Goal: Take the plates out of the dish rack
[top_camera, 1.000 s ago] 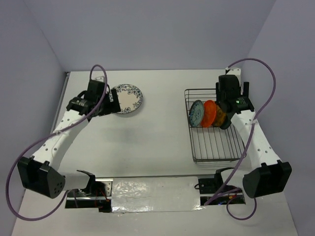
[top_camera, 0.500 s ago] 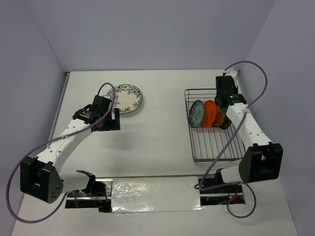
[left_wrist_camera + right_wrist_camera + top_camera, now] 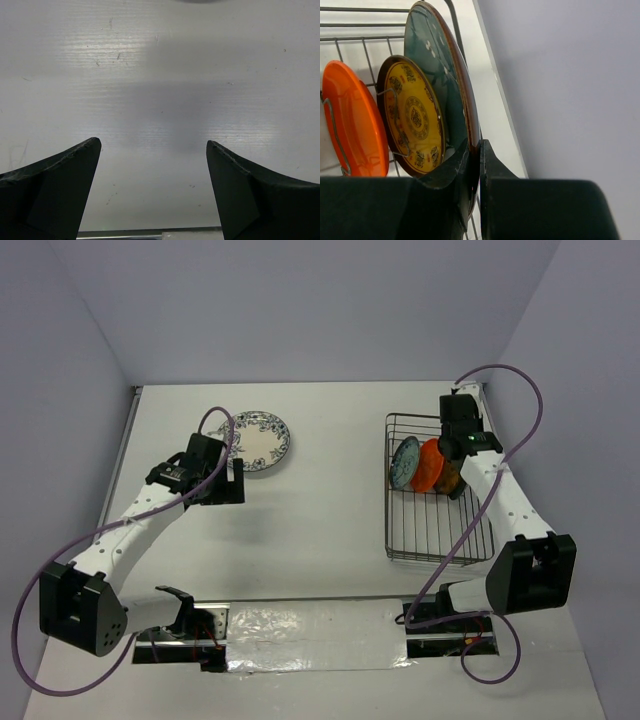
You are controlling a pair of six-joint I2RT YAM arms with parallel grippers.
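Observation:
The dish rack [image 3: 432,532] stands at the right of the table. In it stand a blue-white plate [image 3: 404,462], an orange plate [image 3: 429,466] [image 3: 355,117], a yellow-brown plate [image 3: 447,476] [image 3: 415,117] and a large red-rimmed teal plate [image 3: 434,75]. My right gripper [image 3: 479,150] [image 3: 459,480] is shut on the teal plate's rim, one finger on each face. A white floral-rimmed plate [image 3: 262,440] lies flat on the table at the back left. Just in front of it, my left gripper [image 3: 236,486] [image 3: 154,145] hangs open over bare table, holding nothing.
The right wall [image 3: 570,75] runs close beside the dish rack's wires [image 3: 365,24] and the held plate. The arm bases and a foil-covered strip [image 3: 310,625] line the near table edge. Purple cables loop beside both arms.
The right gripper has shut on the teal plate's rim, and the rack has slid slightly to the right. The left arm has drawn back from the floral plate toward me.

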